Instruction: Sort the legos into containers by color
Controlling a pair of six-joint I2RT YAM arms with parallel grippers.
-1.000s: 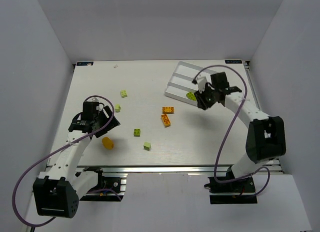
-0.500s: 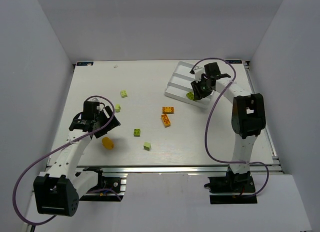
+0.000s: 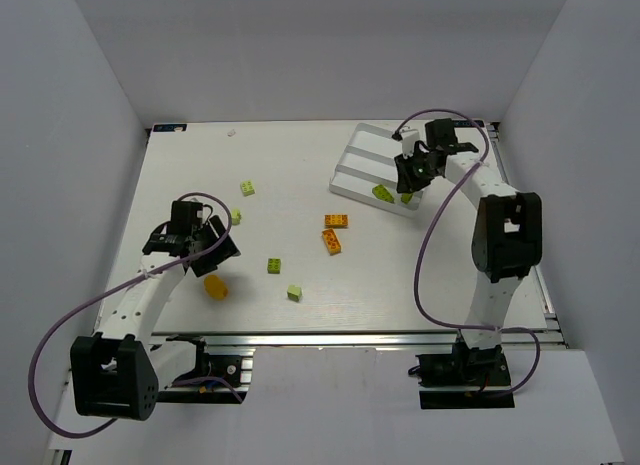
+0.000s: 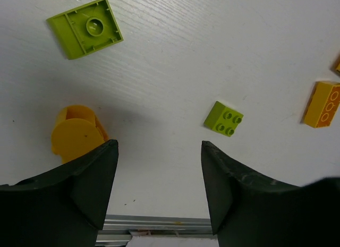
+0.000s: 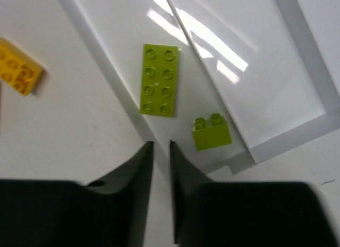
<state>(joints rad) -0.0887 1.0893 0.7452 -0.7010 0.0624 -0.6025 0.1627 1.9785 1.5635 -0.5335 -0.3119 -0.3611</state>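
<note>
Hovering low over the counter [image 4: 175,56], the left fingers [image 3: 220,247] stood wide open with nothing between them. Just beside the left-hand tip sat an orange round piece [image 4: 77,133], partly hidden behind it. Just ahead of the right-hand tip: a lime four-stud brick [image 4: 223,118], studs up. Farther ahead on the left-hand side lay an upturned lime square piece [image 4: 86,27]. Far out right, at the frame edge, was an orange brick [image 4: 323,103]. All four lay loose on the counter, apart from each other.

The right fingers [image 3: 408,180] hung over one end of the white tray [image 5: 265,87], tips a thin slit apart, gripping nothing. Straight ahead of the tips, in the tray's outer compartment, lay a flat lime eight-stud plate [image 5: 160,79]. In the same compartment, just right of the tips, a lime two-stud brick [image 5: 211,134] sat against the ridge. Well left of the tips, a yellow-orange brick [image 5: 18,71] lay on the counter outside the tray.
</note>
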